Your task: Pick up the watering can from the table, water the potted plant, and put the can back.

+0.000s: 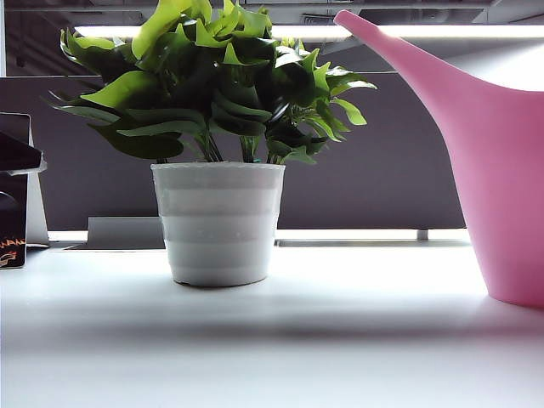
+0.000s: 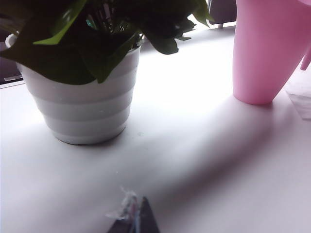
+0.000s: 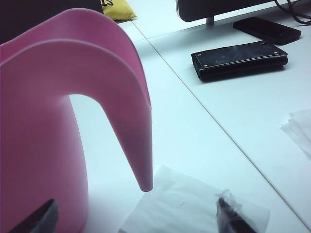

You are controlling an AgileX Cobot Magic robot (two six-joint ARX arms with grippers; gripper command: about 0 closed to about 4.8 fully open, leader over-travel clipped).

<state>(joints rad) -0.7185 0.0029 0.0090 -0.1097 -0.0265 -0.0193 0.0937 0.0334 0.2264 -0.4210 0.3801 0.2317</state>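
Your pink watering can (image 1: 501,170) is standing upright on the white table (image 1: 272,340), to the right of the potted plant (image 1: 217,144). Your right gripper (image 3: 138,218) is sitting by the can's handle with its fingers wide apart, holding nothing. Your left gripper (image 2: 133,218) is barely showing, shut on nothing.

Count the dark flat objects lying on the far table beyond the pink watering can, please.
2: a black wallet-like case lying nearer, and a black phone behind it, near the monitor's foot. Others may lie outside the view.
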